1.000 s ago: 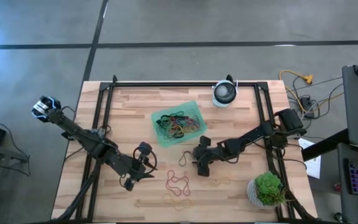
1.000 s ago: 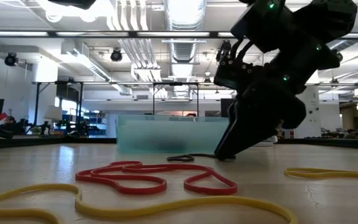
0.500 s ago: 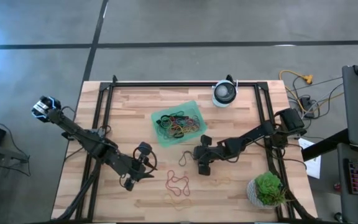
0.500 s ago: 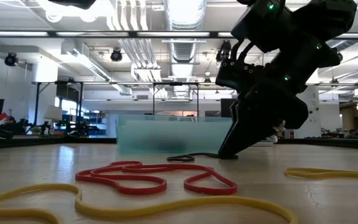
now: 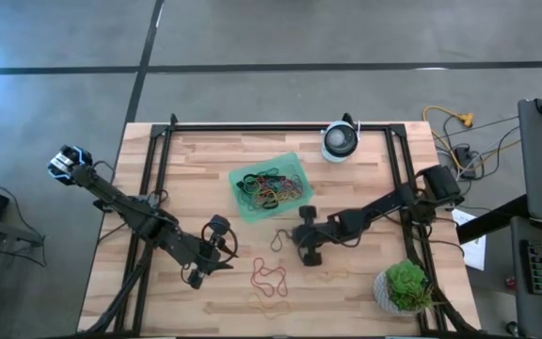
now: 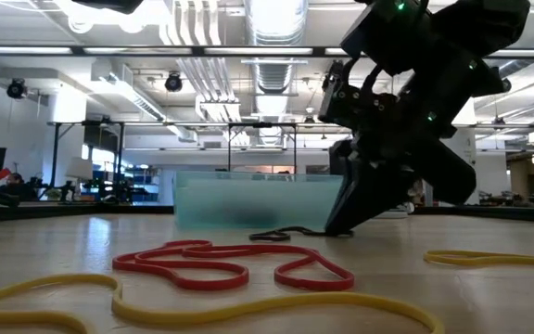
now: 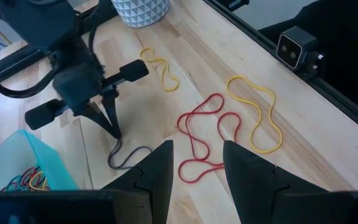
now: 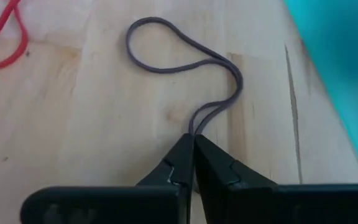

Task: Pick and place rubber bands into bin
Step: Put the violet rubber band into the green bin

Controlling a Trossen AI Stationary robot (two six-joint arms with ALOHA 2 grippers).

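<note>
Grey rubber band (image 8: 179,68) pinched at one end by right gripper (image 8: 193,144), fingertips together on it mid-table; bin (image 5: 243,209) just beyond, toward far edge.

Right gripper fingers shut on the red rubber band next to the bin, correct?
Not red. The right gripper fingers are shut on the grey rubber band beside the bin; the right wrist view shows it. The red band lies loose.

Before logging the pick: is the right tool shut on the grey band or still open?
Shut on it. The right tool has its tips pressed together, pinching one end of the grey rubber band, whose loop lies flat on the table.
</note>
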